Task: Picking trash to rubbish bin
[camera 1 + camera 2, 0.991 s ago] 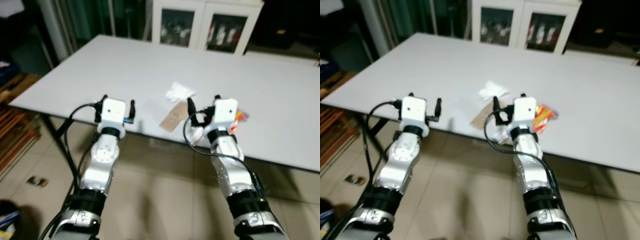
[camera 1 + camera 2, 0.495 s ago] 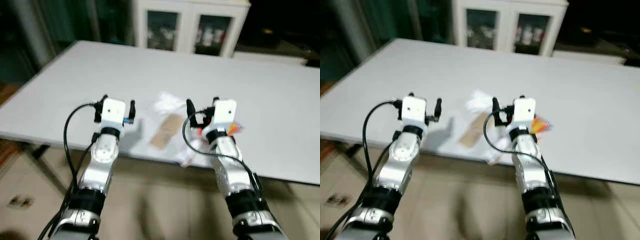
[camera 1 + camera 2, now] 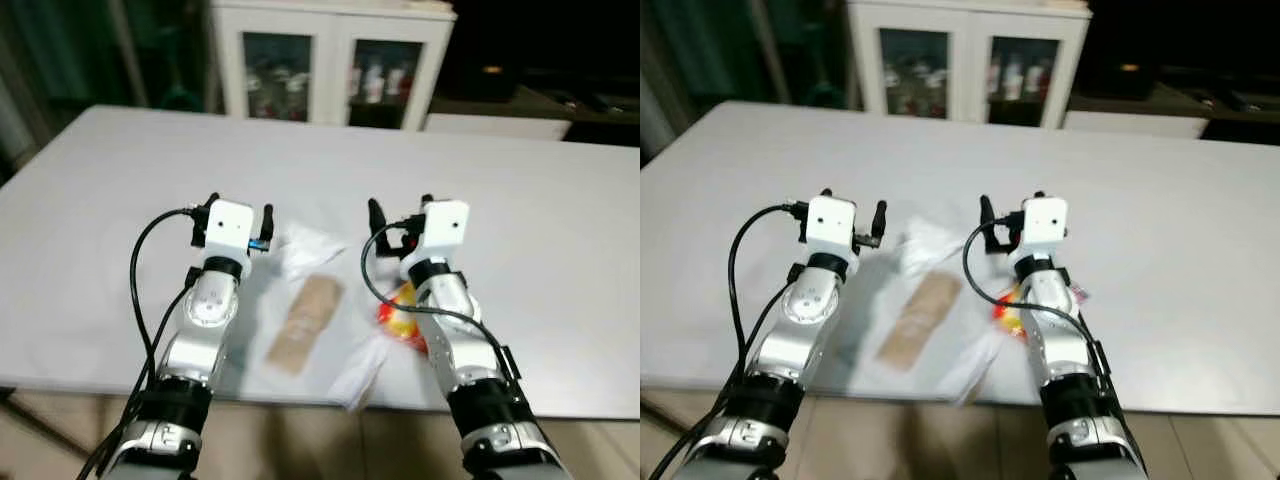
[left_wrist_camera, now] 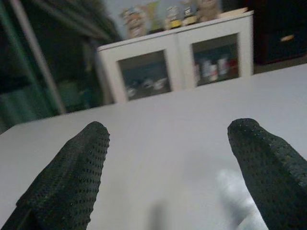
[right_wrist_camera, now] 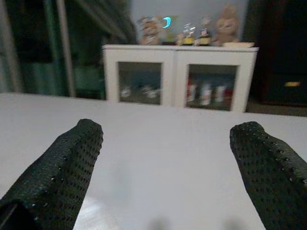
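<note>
I see a big white table spreading across most of my head view, with tiled floor along its near edge. Behind it stands a white cabinet with two glass doors, small items on its shelves and figurines on top; the room around it is dark.

Both silver arms reach up and forward over the near part of the table, side by side, wrists raised. The left gripper hangs above the table just beside the crumpled white wrapper; its fingers stand wide apart with nothing between them. The right gripper is level with it, its fingers also spread wide and empty.

The trash lies between and under the two arms. A flat brown paper strip lies lengthwise between them. The white wrapper sits just beyond its far end. A red and yellow packet is partly hidden under the right forearm. A clear plastic scrap lies at the table's near edge, beside the strip.
</note>
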Robot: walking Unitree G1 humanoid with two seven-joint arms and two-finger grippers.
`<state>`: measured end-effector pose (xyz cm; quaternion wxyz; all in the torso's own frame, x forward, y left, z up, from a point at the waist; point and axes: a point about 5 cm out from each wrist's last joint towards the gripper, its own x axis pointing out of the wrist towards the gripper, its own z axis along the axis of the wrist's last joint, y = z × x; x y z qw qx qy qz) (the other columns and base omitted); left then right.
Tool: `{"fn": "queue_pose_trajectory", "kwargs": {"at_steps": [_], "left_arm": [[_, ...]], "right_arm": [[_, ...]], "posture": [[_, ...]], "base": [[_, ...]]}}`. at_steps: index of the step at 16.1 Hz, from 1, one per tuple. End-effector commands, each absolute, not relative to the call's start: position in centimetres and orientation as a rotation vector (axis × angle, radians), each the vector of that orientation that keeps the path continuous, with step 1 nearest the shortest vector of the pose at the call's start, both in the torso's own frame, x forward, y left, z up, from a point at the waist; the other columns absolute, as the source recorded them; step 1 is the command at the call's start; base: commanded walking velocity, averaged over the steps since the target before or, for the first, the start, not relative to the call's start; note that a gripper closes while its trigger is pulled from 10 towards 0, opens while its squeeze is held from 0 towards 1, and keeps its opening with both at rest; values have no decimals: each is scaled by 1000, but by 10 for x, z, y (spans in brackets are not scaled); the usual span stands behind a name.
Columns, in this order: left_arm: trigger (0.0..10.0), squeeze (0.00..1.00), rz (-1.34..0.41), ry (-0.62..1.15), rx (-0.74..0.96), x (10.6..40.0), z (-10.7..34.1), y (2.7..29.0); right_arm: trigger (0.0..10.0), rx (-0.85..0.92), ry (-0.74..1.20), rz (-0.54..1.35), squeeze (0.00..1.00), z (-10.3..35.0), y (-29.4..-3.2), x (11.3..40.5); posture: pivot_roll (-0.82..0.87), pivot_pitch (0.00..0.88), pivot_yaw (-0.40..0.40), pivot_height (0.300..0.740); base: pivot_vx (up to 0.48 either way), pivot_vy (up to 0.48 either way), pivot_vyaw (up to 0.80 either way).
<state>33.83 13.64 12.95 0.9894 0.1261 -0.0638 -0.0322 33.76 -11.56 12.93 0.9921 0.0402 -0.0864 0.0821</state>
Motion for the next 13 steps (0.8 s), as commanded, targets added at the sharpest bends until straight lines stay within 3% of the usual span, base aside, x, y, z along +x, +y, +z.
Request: {"fn": "queue_pose_trajectory", "kwargs": {"at_steps": [1, 3, 8, 10, 11, 13], "left_arm": [[10000, 0, -112, -131, 241, 338, 131, 122], [10000, 0, -132, -124, 238, 337, 130, 121], [10000, 0, -198, -103, 238, 333, 125, 112], [10000, 0, -288, -25, 214, 329, 111, 103], [10000, 0, -398, 104, 243, 321, 84, 97], [10000, 0, -429, 165, 258, 314, 69, 97]], "right_arm": [[10000, 74, -186, 122, 0, 132, -130, 338], [10000, 77, -183, 120, 0, 131, -130, 338], [10000, 76, -178, 124, 0, 130, -128, 337], [10000, 73, -179, 127, 0, 130, -128, 337], [10000, 74, -182, 127, 0, 130, -126, 336], [10000, 79, -186, 126, 0, 130, -125, 334]], "posture": [[16, 0, -43, 740], [17, 0, -44, 740], [11, 7, -39, 740], [4, 4, -30, 740], [-13, 0, -19, 740], [-17, 0, -13, 740]], "base": [[461, 0, 0], [459, 0, 0], [0, 0, 0], [0, 0, 0], [0, 0, 0], [0, 0, 0]]}}
